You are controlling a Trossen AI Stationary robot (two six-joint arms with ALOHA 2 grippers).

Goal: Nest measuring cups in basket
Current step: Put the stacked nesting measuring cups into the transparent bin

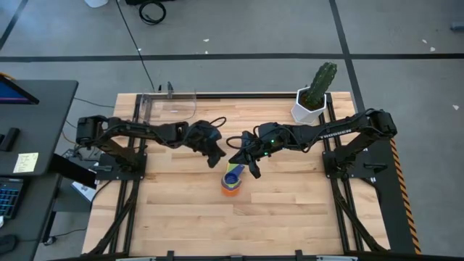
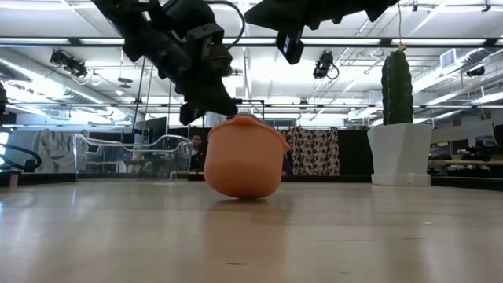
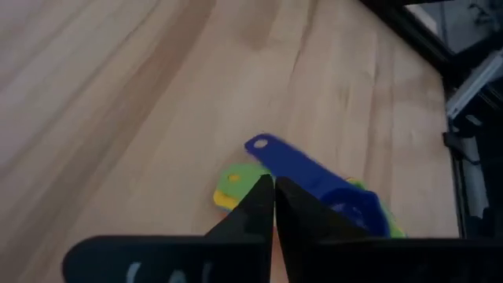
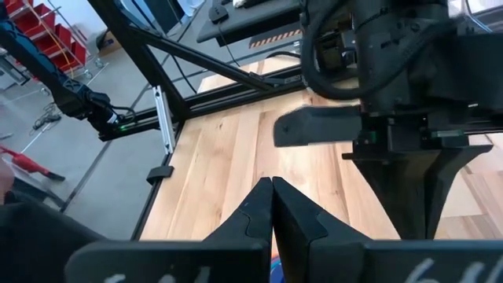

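Observation:
A nested stack of measuring cups (image 1: 231, 181) stands on its base near the table's middle. The orange cup (image 2: 242, 157) is outermost, and a blue cup (image 3: 314, 179) lies on top inside it. Green and yellow handles (image 3: 234, 185) stick out beneath the blue cup. My left gripper (image 1: 216, 161) (image 3: 273, 182) is shut with nothing between its fingers, hovering just above the stack's far-left side. My right gripper (image 1: 254, 169) (image 4: 272, 184) is also shut on nothing, higher up on the stack's far-right side. The clear basket (image 1: 168, 107) stands at the table's far left edge.
A white pot with a green cactus (image 1: 313, 100) stands at the far right corner. Bare wood lies on the near half of the table (image 1: 239, 225). The two grippers face each other closely over the stack.

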